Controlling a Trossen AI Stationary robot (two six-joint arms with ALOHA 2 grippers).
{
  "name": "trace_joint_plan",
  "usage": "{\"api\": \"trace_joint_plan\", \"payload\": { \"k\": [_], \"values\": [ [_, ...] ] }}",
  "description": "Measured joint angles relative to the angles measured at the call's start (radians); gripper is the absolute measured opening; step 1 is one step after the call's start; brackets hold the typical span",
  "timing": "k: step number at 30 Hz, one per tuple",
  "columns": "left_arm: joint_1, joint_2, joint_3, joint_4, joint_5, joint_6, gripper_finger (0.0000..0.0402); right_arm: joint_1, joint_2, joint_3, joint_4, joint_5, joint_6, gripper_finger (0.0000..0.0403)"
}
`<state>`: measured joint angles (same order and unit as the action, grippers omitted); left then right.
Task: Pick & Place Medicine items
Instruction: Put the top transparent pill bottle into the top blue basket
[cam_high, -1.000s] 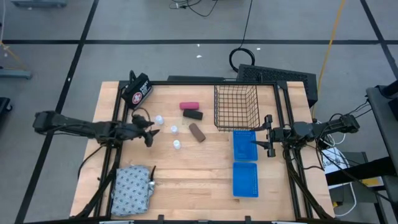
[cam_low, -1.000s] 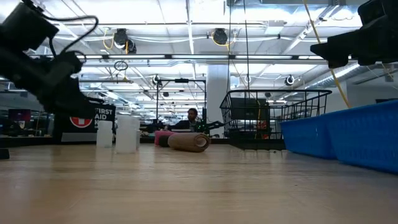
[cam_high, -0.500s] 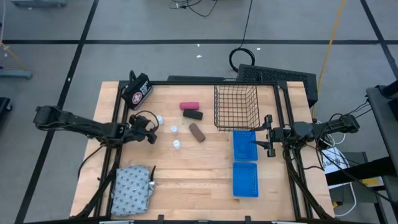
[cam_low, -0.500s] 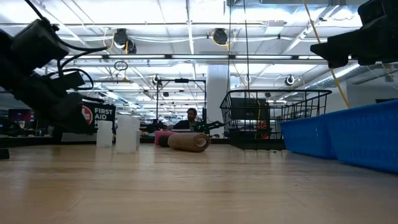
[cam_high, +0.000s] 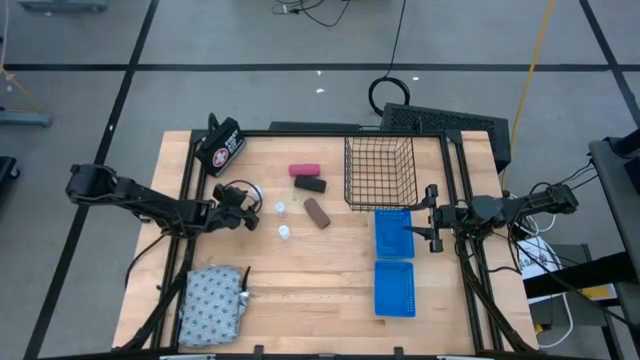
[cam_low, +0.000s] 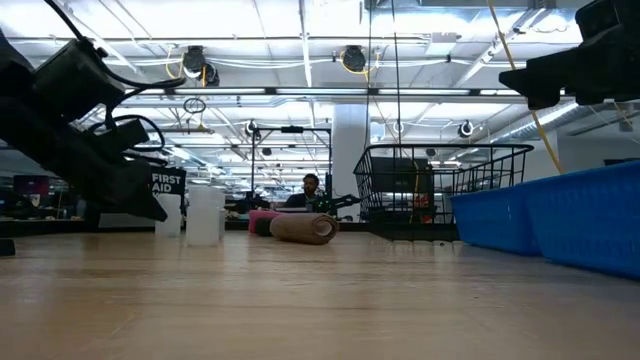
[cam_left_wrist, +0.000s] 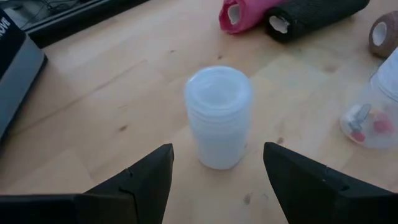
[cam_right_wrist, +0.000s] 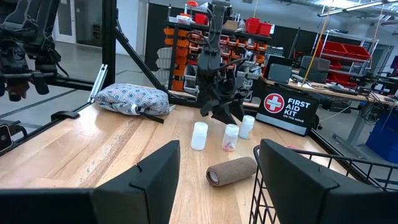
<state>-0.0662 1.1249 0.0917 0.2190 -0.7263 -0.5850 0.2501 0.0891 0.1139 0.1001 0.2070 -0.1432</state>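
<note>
My left gripper (cam_high: 248, 203) is open and low over the table. Its fingers stand on either side of an upright white bottle (cam_left_wrist: 219, 117) without touching it; the same bottle (cam_high: 258, 190) sits at its tips in the high view. Two more white bottles (cam_high: 280, 208) (cam_high: 285, 231) stand to the right. The pink piece (cam_high: 303, 170), black piece (cam_high: 310, 184) and brown piece (cam_high: 318, 211) lie on the table beyond them. The patterned pouch (cam_high: 212, 305) lies at the near left corner. My right gripper (cam_high: 427, 218) waits open at the right edge.
A wire basket (cam_high: 380, 172) stands at the far right of the table, with two blue trays (cam_high: 394, 232) (cam_high: 394, 288) in front of it. The black first-aid case (cam_high: 221, 147) lies at the far left corner. Bare wood lies in the middle and near side.
My left gripper has moved a short way toward the table's right, toward the nearest white bottle, and has come lower. It has stayed open. The bottles and other pieces have kept their places.
</note>
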Motion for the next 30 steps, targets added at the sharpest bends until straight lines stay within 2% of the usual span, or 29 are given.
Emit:
{"api": "trace_joint_plan", "payload": {
  "k": [10,16,25,30],
  "values": [
    [0.004,0.121,0.0,0.137,-0.007,0.008,0.0255,0.0,0.0,0.0,0.0,0.0,0.0,0.021],
    [0.055,0.194,0.0,0.205,0.0,-0.012,0.0255,0.0,0.0,0.0,0.0,0.0,0.0,0.021],
    [0.11,0.219,0.0,0.213,0.067,0.005,0.0255,0.0,0.0,0.0,0.0,0.0,0.0,0.021],
    [0.132,0.22,0.0,0.26,0.074,0.1,0.0255,0.0,0.0,0.0,0.0,0.0,0.0,0.021]
  ]
}}
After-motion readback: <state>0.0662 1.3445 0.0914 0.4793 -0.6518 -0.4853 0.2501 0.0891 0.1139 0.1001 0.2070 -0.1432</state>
